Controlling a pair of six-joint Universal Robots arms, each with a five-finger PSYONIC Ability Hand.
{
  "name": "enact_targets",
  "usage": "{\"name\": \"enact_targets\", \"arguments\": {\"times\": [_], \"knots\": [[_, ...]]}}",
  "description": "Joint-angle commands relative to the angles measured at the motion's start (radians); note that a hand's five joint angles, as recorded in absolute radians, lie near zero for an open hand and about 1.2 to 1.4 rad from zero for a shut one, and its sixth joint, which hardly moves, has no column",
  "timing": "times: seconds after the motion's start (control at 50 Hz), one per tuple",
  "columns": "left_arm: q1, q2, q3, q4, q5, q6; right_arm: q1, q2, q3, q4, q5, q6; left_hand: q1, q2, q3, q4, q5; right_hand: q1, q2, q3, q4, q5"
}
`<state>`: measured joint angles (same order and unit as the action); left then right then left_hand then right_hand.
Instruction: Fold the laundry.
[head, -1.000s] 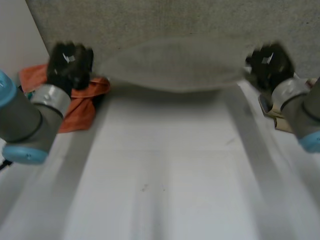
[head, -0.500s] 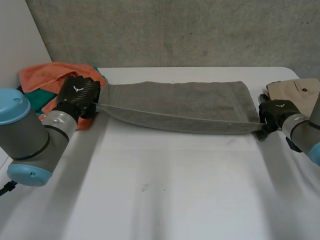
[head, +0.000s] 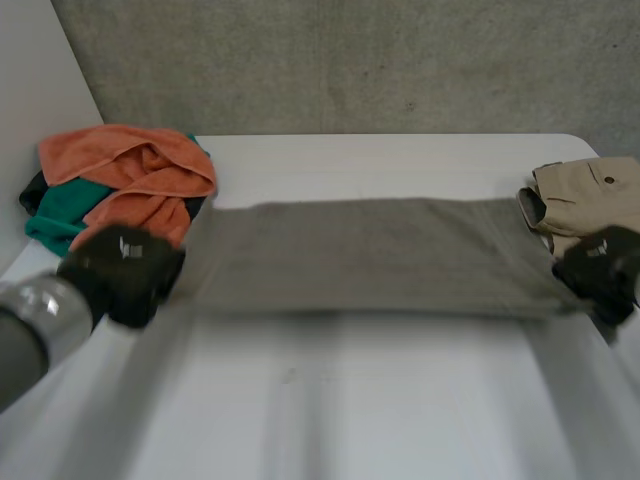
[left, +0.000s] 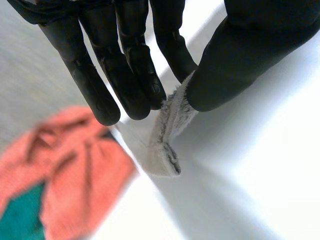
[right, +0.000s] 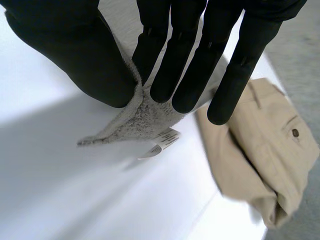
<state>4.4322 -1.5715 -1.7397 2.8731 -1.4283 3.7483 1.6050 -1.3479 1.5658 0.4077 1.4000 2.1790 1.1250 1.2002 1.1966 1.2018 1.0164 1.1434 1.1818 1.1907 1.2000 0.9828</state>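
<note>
A grey towel (head: 370, 255) is stretched across the table between my two hands, folded into a long band. My left hand (head: 125, 272) pinches its left end; in the left wrist view the thumb (left: 235, 65) and fingers (left: 135, 65) clamp a towel corner (left: 167, 135). My right hand (head: 600, 268) pinches the right end. In the right wrist view the thumb (right: 75, 55) and fingers (right: 175, 60) grip the grey towel corner (right: 137, 120), where a small white label (right: 162, 142) hangs.
A pile of orange and green cloths (head: 125, 185) lies at the table's back left, near my left hand. Folded beige trousers (head: 585, 195) rest at the right edge, also beside my right hand (right: 260, 150). A concrete wall runs behind the white table (head: 330, 400).
Both hands have swung the towel from high at the back toward the front, first dropping it onto the table, now pulling its near edge closer to me.
</note>
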Motion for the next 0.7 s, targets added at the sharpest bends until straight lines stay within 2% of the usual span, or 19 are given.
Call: {"name": "enact_targets", "arguments": {"times": [0.02, 0.12, 0.2, 0.36, 0.48, 0.64, 0.66, 0.68, 0.7], "knots": [[0.012, 0.051, -0.083, -0.288, -0.001, 0.245, -0.056, -0.181, 0.178, 0.114, -0.015, -0.277, 0.271, 0.196, 0.200, 0.194, 0.205, 0.253, 0.215, 0.206, 0.196, 0.239], [0.016, -0.002, -0.064, -0.129, 0.000, 0.231, -0.057, -0.143, 0.188, 0.014, -0.018, -0.249, 0.271, 0.196, 0.200, 0.194, 0.205, 0.253, 0.215, 0.206, 0.196, 0.239], [-0.002, -0.129, 0.012, 0.013, -0.007, 0.203, -0.047, -0.007, 0.129, -0.148, -0.004, -0.179, 0.271, 0.196, 0.200, 0.194, 0.205, 0.253, 0.215, 0.206, 0.196, 0.239], [-0.020, -0.401, 0.259, 0.173, -0.018, 0.090, 0.067, 0.206, -0.022, -0.423, 0.059, -0.107, 0.271, 0.196, 0.200, 0.194, 0.205, 0.253, 0.215, 0.206, 0.196, 0.239], [-0.039, -0.545, 0.393, 0.230, -0.064, 0.074, 0.093, 0.387, -0.159, -0.621, 0.062, -0.120, 0.271, 0.196, 0.200, 0.194, 0.205, 0.253, 0.215, 0.206, 0.196, 0.239], [-0.073, -0.663, 0.497, 0.440, -0.118, 0.077, 0.098, 0.570, -0.344, -0.748, 0.066, -0.096, 0.271, 0.196, 0.200, 0.194, 0.205, 0.253, 0.215, 0.206, 0.196, 0.239], [-0.080, -0.674, 0.499, 0.468, -0.116, 0.074, 0.101, 0.581, -0.358, -0.760, 0.071, -0.091, 0.271, 0.196, 0.200, 0.194, 0.205, 0.129, 0.091, 0.082, 0.072, 0.115], [-0.088, -0.677, 0.499, 0.477, -0.115, 0.076, 0.101, 0.591, -0.368, -0.768, 0.076, -0.085, 0.118, 0.042, 0.046, 0.041, 0.052, -0.279, -0.318, -0.327, -0.336, -0.293], [-0.097, -0.680, 0.497, 0.483, -0.115, 0.076, 0.102, 0.598, -0.371, -0.776, 0.077, -0.076, -0.241, -0.317, -0.313, -0.318, -0.307, -0.679, -0.717, -0.726, -0.735, -0.693]]}}
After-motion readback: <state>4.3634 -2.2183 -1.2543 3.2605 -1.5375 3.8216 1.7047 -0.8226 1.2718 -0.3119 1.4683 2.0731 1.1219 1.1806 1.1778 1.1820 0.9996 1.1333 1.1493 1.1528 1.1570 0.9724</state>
